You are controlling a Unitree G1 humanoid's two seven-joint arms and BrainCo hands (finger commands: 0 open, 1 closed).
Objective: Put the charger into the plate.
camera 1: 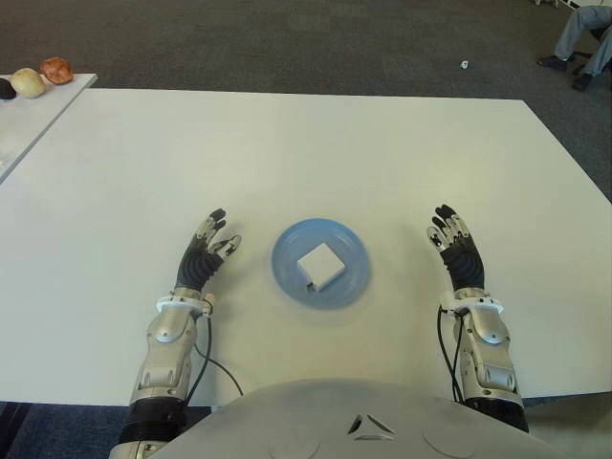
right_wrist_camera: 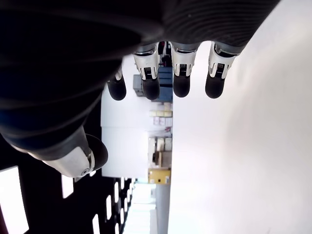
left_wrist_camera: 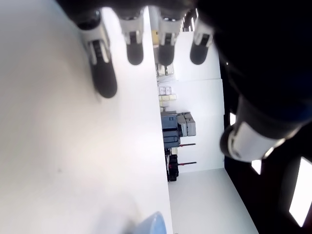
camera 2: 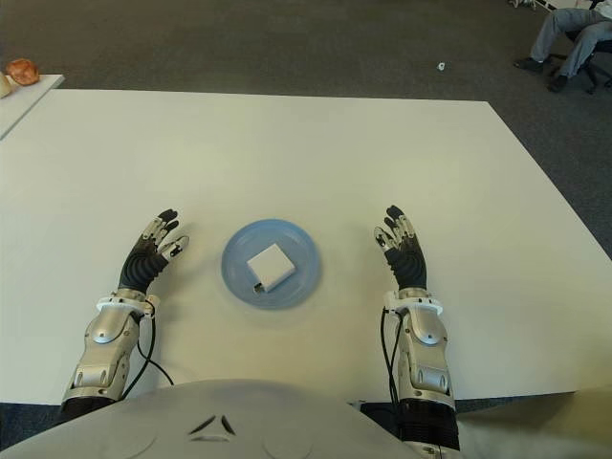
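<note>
A white square charger lies flat in the middle of a round blue plate on the white table. My left hand shows to the left of the plate, a short way off, fingers spread and holding nothing. On the plate's right, my right hand stands likewise with straight, spread fingers and an empty palm. In the left wrist view the plate's rim shows at the picture's edge.
A second white table at the far left carries several small rounded objects. Dark carpet lies beyond the table's far edge. A seated person's legs show at the far right corner.
</note>
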